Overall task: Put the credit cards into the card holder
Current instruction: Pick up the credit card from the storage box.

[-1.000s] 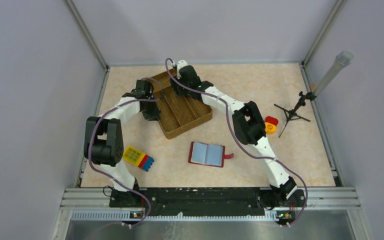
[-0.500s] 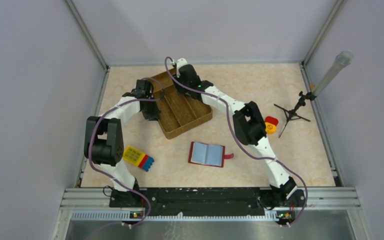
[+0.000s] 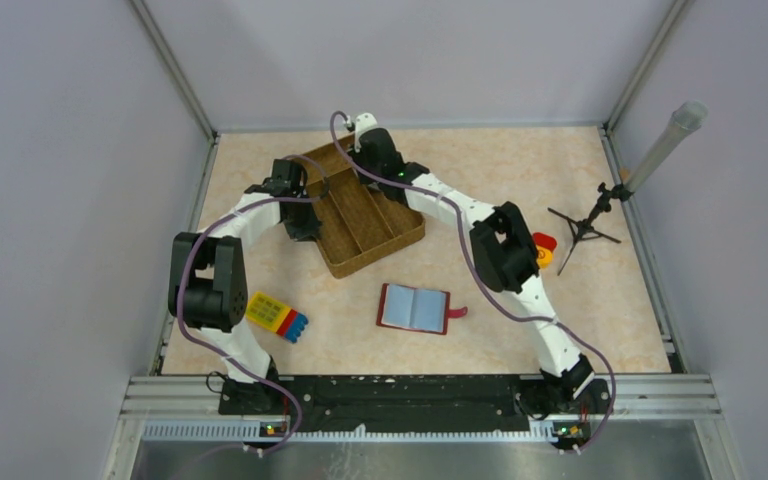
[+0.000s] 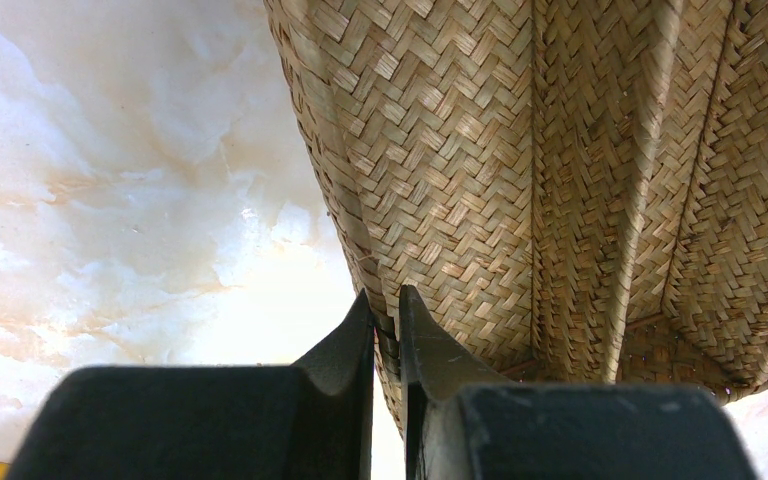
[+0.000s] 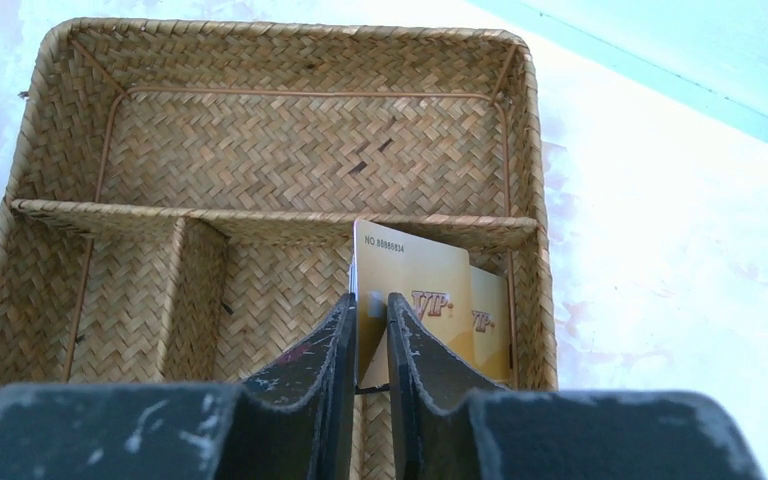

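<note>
Standing on edge in a near compartment of the woven basket is a tan-yellow credit card marked VIP. My right gripper is shut on its left end. A second tan-yellow card stands just behind it against the basket's right wall. From above, the right gripper is at the basket's far end. My left gripper is shut on the basket's left wall. The card holder, a red wallet with a blue-grey inside, lies open on the table in front of the basket.
A yellow-red-blue toy block lies by the left arm's base. A yellow and red object is partly hidden behind the right arm. A small black tripod holding a grey tube stands at the right wall.
My right gripper's jaws have closed from wide apart onto the tan-yellow card. The left arm and the basket have not moved.
</note>
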You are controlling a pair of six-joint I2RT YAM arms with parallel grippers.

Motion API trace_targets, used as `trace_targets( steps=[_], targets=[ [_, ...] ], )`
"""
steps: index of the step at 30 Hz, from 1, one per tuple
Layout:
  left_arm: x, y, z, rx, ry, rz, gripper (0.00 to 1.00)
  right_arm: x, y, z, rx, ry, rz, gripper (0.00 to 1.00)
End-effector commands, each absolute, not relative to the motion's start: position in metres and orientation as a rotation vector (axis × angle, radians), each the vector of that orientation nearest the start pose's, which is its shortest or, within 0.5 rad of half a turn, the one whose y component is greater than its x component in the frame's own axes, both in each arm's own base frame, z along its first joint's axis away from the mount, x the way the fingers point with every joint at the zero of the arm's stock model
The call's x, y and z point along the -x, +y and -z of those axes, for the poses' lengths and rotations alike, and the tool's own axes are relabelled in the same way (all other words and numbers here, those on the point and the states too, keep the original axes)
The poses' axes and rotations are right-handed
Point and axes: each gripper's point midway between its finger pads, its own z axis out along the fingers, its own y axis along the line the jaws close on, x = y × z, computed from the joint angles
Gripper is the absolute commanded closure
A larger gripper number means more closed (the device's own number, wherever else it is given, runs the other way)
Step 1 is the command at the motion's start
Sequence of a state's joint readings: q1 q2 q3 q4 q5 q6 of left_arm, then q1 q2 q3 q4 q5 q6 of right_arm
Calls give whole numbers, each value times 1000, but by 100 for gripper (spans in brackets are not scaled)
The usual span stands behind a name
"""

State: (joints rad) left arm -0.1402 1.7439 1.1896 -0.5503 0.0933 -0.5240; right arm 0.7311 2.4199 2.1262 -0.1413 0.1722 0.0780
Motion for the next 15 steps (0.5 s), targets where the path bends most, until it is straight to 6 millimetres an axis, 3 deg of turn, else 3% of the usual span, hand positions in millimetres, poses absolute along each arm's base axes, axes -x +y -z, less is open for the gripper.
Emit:
trace_targets(
  steps=[1,5,8,10,15],
  targets=[
    [-375,-108,-54,418,2700,403,100,-519,439,-204,493,1787,-386,87],
    [-375,-106,-55,417,2695,386,100,-520,430,-218,458,1711,-316,94],
    [-377,-103,-57,411,2685,365,96,-519,418,-240,408,1644,-245,100],
    [-377,-102,-60,403,2677,356,86,-517,406,-256,355,1607,-215,100],
    [-381,-97,-69,380,2651,323,50,-499,383,-299,318,1545,-228,100]
  ],
)
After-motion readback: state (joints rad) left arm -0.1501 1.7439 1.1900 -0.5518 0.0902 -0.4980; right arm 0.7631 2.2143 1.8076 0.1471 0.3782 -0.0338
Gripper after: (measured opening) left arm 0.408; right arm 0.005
